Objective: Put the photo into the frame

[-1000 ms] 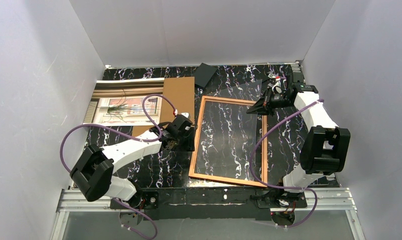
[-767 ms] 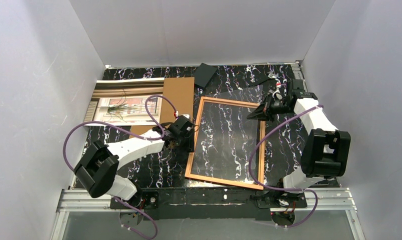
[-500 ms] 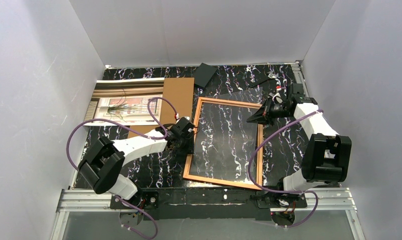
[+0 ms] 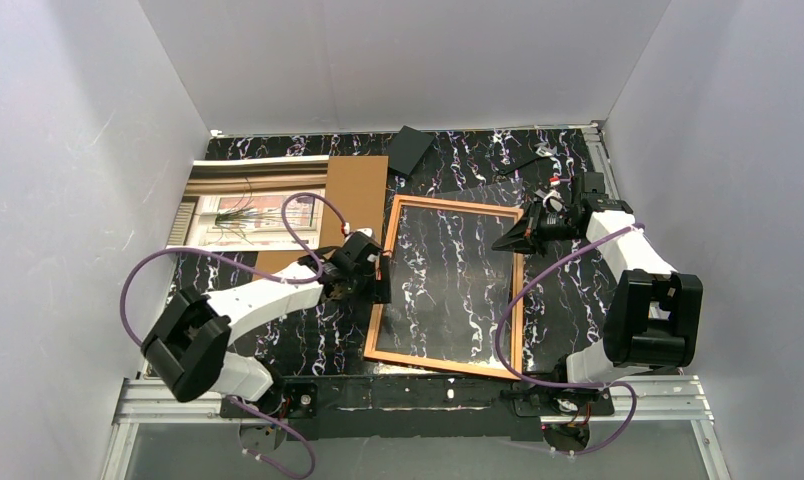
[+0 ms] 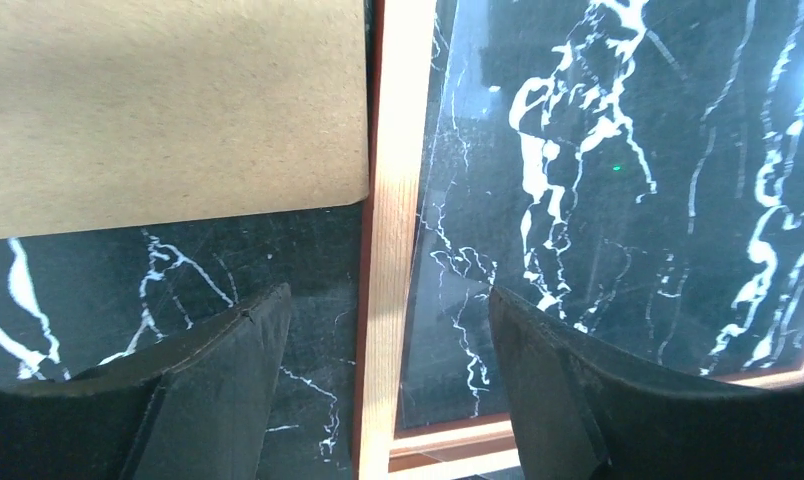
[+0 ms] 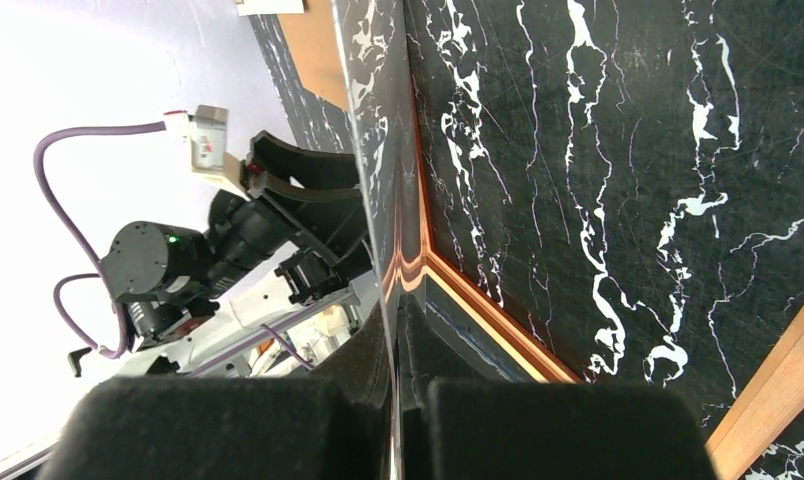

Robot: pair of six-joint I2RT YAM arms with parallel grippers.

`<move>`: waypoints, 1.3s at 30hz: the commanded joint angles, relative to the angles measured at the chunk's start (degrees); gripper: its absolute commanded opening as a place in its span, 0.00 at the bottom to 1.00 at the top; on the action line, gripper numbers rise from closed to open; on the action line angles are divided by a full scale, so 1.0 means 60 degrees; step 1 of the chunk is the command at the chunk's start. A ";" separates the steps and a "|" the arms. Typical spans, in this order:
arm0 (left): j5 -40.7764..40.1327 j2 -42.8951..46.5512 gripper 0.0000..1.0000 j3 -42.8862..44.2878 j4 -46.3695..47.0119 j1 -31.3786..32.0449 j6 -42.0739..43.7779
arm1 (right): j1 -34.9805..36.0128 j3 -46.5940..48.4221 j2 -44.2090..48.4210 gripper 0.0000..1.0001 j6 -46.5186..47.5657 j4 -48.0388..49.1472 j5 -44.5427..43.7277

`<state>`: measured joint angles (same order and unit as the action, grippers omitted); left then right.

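The frame [image 4: 433,361] is lying flat at the middle of the bench [image 4: 308,335], lighter wood face up, with marble showing inside its border. The left end effector [image 4: 378,279] is hanging over the frame's left rail with its fingers [image 5: 218,380] standing apart, one on each side of the rail. In the left wrist view neither finger is seen touching the wood, and nothing is being held. The right end effector [image 4: 505,241] is sitting near the frame's far right corner, its fingers pressed together on the edge of a clear sheet [image 6: 373,100]. The right wrist view is showing that sheet almost edge-on, mirroring the marble. The photo [image 4: 240,205] is lying picture side up at the far left of the bench, apart from the frame. A brown cardboard board [image 4: 356,195] is lying under the photo's right end, its near corner sitting just beside the frame's left rail. A small black object [image 4: 411,148] is resting at the bench's far edge.
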<state>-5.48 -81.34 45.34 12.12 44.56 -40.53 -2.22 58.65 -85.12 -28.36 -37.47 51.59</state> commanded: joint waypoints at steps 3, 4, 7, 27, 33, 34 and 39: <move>0.0198 0.1394 0.70 -0.0348 -0.0889 -0.0781 -0.0182 | 0.0033 0.0547 0.0242 0.01 -0.0266 0.0000 0.0645; 0.0320 0.1523 0.70 -0.0436 -0.0824 -0.0925 -0.0240 | 0.0036 0.0582 0.0289 0.01 -0.0373 0.0060 0.0696; 0.0448 0.1781 0.72 -0.0542 -0.0882 -0.1114 -0.0216 | 0.0033 0.0567 0.0432 0.01 -0.0787 0.0417 0.0833; 0.1498 0.0559 0.69 -0.0634 -0.0187 -0.1624 -0.0449 | 0.0193 0.0203 0.0426 0.01 -0.1218 0.0789 0.1186; 0.1756 0.0751 0.75 -0.0875 0.0222 -0.2041 -0.0821 | 0.0223 -0.0158 0.0686 0.01 -0.1556 0.1106 0.1369; 0.1831 0.0798 0.75 -0.0914 0.0333 -0.2106 -0.0910 | 0.0236 -0.0222 0.0713 0.01 -0.1611 0.1187 0.1401; 0.2197 0.0842 0.74 -0.1052 0.0655 -0.2395 -0.1216 | 0.0310 -0.0443 0.0801 0.01 -0.1598 0.1221 0.1428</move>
<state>4.82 -77.80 40.60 17.32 31.64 -45.69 -0.93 56.84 -82.52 -36.84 -31.97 57.06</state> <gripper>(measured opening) 0.752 0.029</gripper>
